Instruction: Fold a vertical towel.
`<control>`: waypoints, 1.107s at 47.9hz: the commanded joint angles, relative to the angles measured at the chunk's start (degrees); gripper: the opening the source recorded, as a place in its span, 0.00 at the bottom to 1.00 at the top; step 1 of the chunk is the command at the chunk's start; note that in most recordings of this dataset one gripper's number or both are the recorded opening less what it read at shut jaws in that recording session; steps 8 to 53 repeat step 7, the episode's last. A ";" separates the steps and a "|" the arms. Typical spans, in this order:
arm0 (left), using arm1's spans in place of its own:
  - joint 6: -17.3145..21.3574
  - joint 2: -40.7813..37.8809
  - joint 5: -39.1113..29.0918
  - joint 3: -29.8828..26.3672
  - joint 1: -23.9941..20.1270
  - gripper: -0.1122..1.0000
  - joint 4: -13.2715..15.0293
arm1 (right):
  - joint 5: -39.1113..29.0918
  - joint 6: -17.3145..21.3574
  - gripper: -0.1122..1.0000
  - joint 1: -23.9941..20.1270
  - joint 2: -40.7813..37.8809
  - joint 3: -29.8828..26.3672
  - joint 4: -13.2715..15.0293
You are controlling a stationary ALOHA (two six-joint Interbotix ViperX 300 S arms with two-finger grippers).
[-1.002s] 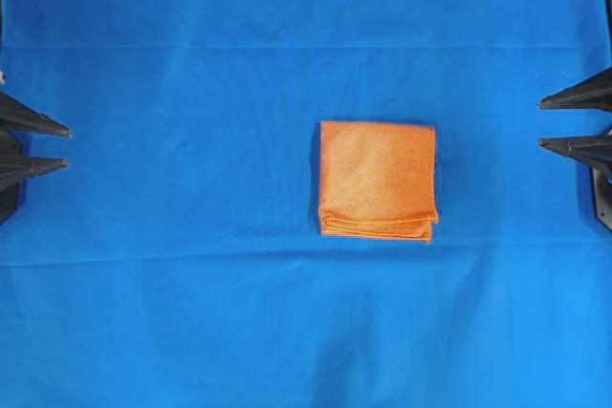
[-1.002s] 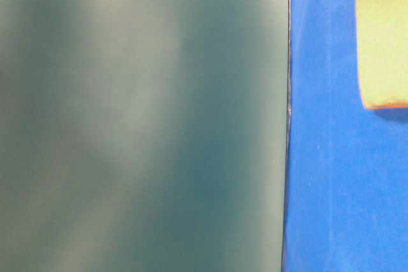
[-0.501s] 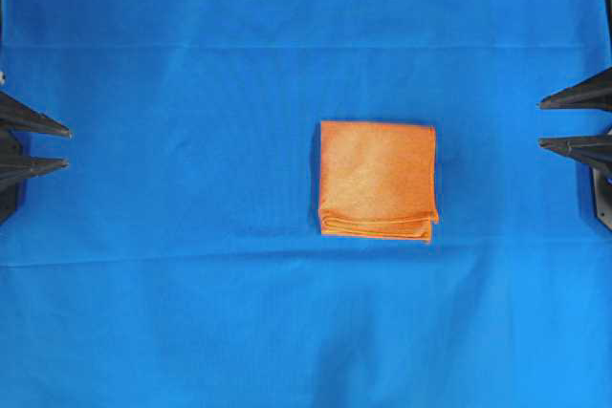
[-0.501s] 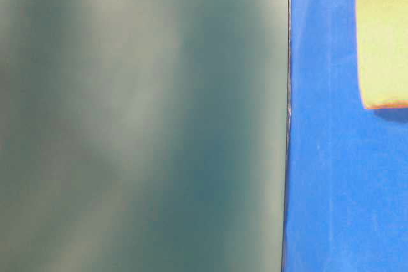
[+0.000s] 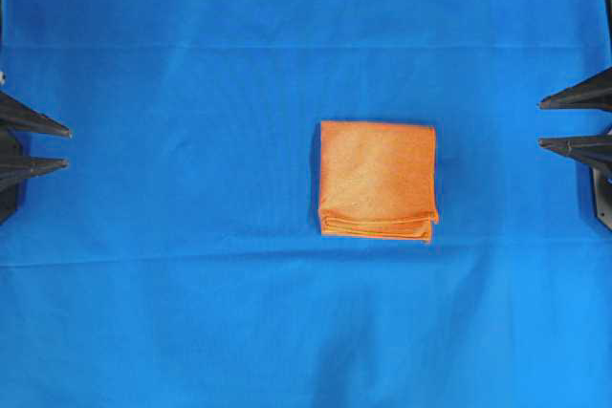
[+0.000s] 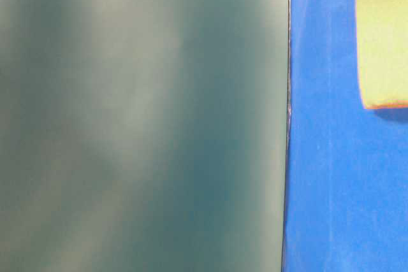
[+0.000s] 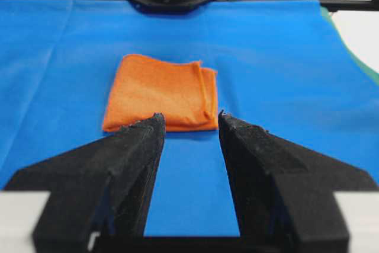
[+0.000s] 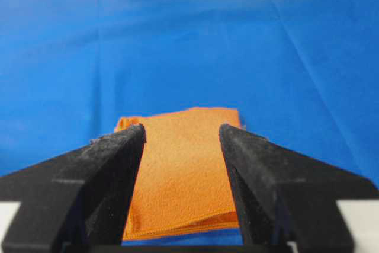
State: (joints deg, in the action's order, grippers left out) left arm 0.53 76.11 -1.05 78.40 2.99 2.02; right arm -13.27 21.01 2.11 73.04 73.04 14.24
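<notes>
Slightly right of centre on the surface, the bright orange rectangular microfibre towel point(image 5: 378, 181) lies flat on the large blue cloth point(image 5: 191, 284) that covers the surface. The towel is folded into a compact, nearly square stack. Its layered edges show along the lower side in the overhead view, where several stitched hems lie one on top of another and stand a little uneven at the lower right corner. The upper side of the stack is a single smooth fold line.

At the left edge of the overhead view, the left tool point(image 5: 67, 145) points toward the middle of the surface. Its two black tapered fingers stand apart with a clear gap, and nothing is held between them. In the left wrist view, the towel point(image 7: 161, 92) lies beyond the fingertips of the left tool point(image 7: 190, 119), well apart from them, with blue cloth between.

At the right edge of the overhead view, the right tool point(image 5: 541, 122) also points inward. Its fingers are spread and it holds nothing. In the right wrist view, the towel point(image 8: 183, 164) shows through the gap of the right tool point(image 8: 182, 133).

No container is in view. The table-level view shows a blurred grey-green panel point(image 6: 140, 119), blue cloth, and a pale corner of the towel point(image 6: 382, 36).
</notes>
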 commanded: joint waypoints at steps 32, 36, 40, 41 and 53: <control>-0.09 -0.79 0.44 -0.44 -0.35 0.45 0.00 | 0.26 0.18 0.62 0.09 -0.97 -0.53 -0.09; -0.09 -0.79 0.44 -0.44 -0.35 0.45 0.00 | 0.26 0.18 0.62 0.09 -0.97 -0.53 -0.09; -0.09 -0.79 0.44 -0.44 -0.35 0.45 0.00 | 0.26 0.18 0.62 0.09 -0.97 -0.53 -0.09; -0.09 -0.79 0.44 -0.44 -0.35 0.45 0.00 | 0.26 0.18 0.62 0.09 -0.97 -0.53 -0.09; -0.09 -0.79 0.44 -0.44 -0.35 0.45 0.00 | 0.26 0.18 0.62 0.09 -0.97 -0.53 -0.09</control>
